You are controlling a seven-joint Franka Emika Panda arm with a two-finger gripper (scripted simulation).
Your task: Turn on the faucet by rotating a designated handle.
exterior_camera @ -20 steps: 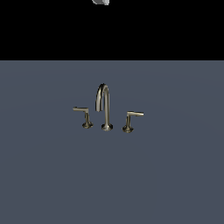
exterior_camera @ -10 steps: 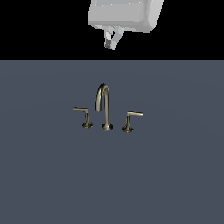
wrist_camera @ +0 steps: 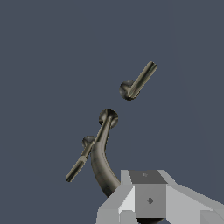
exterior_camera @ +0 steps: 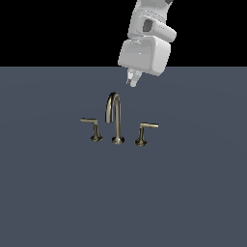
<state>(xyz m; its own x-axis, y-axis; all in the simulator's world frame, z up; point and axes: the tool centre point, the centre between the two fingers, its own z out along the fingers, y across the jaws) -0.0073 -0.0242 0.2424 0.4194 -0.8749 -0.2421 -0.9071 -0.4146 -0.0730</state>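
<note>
Exterior view: a white Franka arm hangs its pincer (exterior_camera: pixel 132 78) above a small brass-coloured metal faucet (exterior_camera: pixel 116 118) standing near the middle of a slate-grey bench (exterior_camera: pixel 193 193), well clear of every edge. The fingertips look drawn close together, though neither camera shows the gap plainly enough to tell for certain whether they are apart or together; nothing is held between them. The designated part, a short brass lever handle (exterior_camera: pixel 144 131) on a leaning flared-base post, stands on the exterior view's right of the tall arched gooseneck spout (exterior_camera: pixel 114 111), its thin arm pointing away from the spout toward that side. A twin lever (exterior_camera: pixel 92 128) mirrors it on the far side of the spout, arm pointing the opposite way. The pincer sits just above the crown of the arch and slightly toward the designated handle, touching nothing. The wrist view looks down on the set, with the spout (wrist_camera: pixel 103 153) curving under the gripper and a lever on each side of it. The approach appears well under way. Done well, the next move would carry the fingertips sideways past the arch before descending, so the spout is not clipped, then meet the lever's arm near its free end, where a push turns it most easily about the post, keeping the sweep level and clear of the bench.
</note>
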